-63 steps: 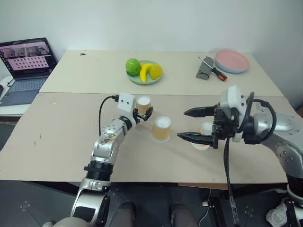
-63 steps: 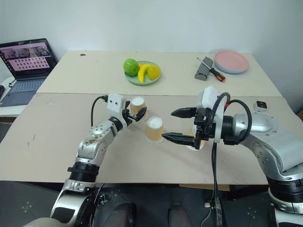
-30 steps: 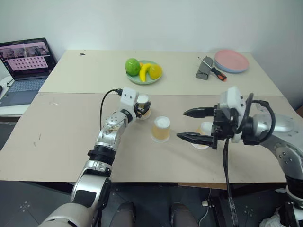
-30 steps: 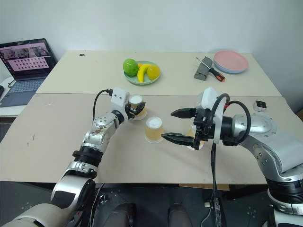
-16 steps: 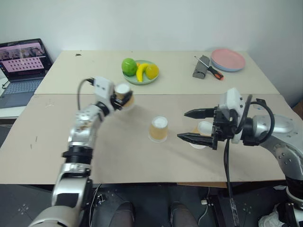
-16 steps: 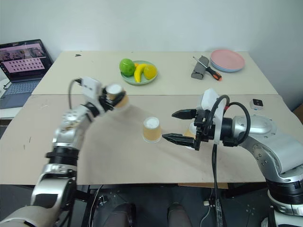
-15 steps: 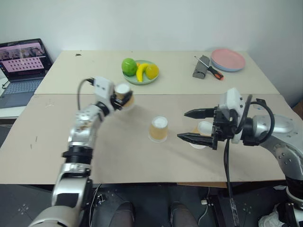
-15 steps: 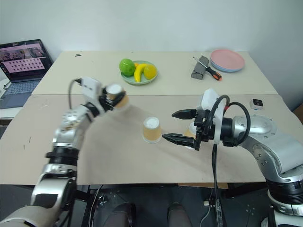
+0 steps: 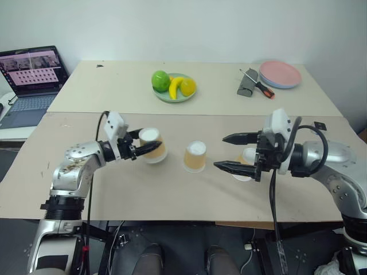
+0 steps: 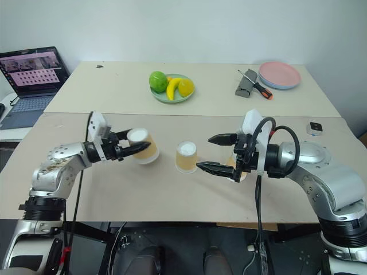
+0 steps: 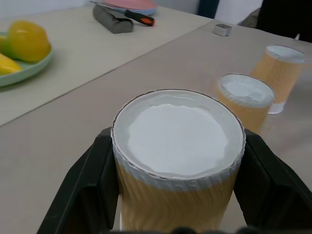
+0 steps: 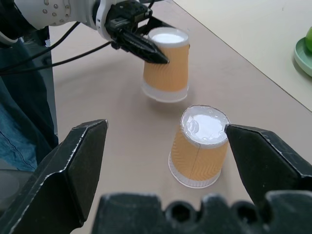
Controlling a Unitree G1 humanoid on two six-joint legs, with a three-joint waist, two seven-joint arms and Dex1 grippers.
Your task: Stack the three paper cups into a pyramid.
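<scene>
Three orange-tan paper cups stand upside down, white bases up. My left gripper is shut on one paper cup, its black fingers pressing both sides, close above the table at the left; contact with the table is unclear. The second cup stands free on the table just right of it. My right gripper hangs open to the right of that cup, fingers spread wide and holding nothing. The third cup sits on the table behind the right gripper's lower finger, partly hidden.
At the back, a green plate holds a green fruit, a banana and a yellow fruit. A pink plate, a grey block and an orange-handled screwdriver lie back right. An open laptop stands at far left.
My left gripper carried its cup from behind the middle cup, up and out to the left, then down beside that cup's left. The right arm stayed still.
</scene>
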